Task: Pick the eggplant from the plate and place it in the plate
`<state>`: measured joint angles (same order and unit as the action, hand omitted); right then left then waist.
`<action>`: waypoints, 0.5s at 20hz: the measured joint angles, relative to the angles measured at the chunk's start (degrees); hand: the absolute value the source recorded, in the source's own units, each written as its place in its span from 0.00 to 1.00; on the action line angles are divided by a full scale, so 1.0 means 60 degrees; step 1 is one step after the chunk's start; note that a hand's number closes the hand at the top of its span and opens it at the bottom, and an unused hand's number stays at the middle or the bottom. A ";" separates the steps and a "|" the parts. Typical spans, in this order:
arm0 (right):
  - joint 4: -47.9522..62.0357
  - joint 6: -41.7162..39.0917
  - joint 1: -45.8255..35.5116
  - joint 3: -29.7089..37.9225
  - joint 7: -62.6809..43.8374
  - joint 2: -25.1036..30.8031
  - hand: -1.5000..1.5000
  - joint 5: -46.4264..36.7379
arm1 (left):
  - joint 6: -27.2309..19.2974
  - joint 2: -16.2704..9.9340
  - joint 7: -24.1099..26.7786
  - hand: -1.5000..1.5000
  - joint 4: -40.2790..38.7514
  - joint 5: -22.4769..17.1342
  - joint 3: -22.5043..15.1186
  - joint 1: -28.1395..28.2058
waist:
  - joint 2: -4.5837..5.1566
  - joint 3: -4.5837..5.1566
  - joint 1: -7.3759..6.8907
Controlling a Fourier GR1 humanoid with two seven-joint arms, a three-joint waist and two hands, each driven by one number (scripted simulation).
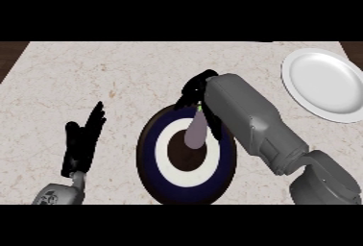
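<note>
On the counter (85,72), the right hand (195,89) reaches over the far rim of the dark blue and white plate (152,158) near the counter's front edge, fingers curled at the stem end of the purple eggplant (195,132). A white plate (322,81) sits by the far right corner. The left hand (81,141) rests open, fingers up, left of the dark plate

Counter (85,72): beige speckled stone, matt. White plate (326,84): glossy, smooth, ceramic-looking. Dark plate (152,163): navy and white rings, smooth, low sheen. Eggplant (194,134): smooth, matt mauve skin. Forearms (248,115): smooth grey plastic-like shell. Hands (81,139): matt black.
</note>
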<state>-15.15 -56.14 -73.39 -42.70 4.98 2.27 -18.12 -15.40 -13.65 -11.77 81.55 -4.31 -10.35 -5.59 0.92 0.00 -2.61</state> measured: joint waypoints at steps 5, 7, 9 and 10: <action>0.0255 0.0183 0.0143 -0.0015 0.0189 -0.0162 0.00 -0.0302 | 0.0018 0.0019 -0.0094 0.50 0.0137 0.0114 0.0017 0.0042 | -0.0006 0.0000 -0.0006; 0.0264 0.0238 0.0276 -0.0061 0.0263 -0.0242 0.00 -0.0474 | 0.0025 0.0101 0.0045 0.50 0.0009 0.0136 0.0055 0.0095 | -0.0023 0.0000 0.0051; 0.0358 0.0284 0.0310 -0.0083 0.0325 -0.0302 0.00 -0.0594 | 0.0138 0.0058 0.0099 0.50 -0.0131 0.0075 0.0201 -0.0051 | -0.0012 0.0001 0.0033; 0.0364 0.0331 0.0369 -0.0124 0.0479 -0.0243 1.00 -0.0677 | 0.0132 0.0031 0.0032 0.50 0.0010 0.0108 0.0182 0.0046 | -0.0016 -0.0003 0.0008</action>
<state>-12.97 -54.16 -71.18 -43.45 7.85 0.81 -22.19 -14.61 -13.46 -11.58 81.61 -3.66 -9.26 -5.32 0.83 -0.02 -2.56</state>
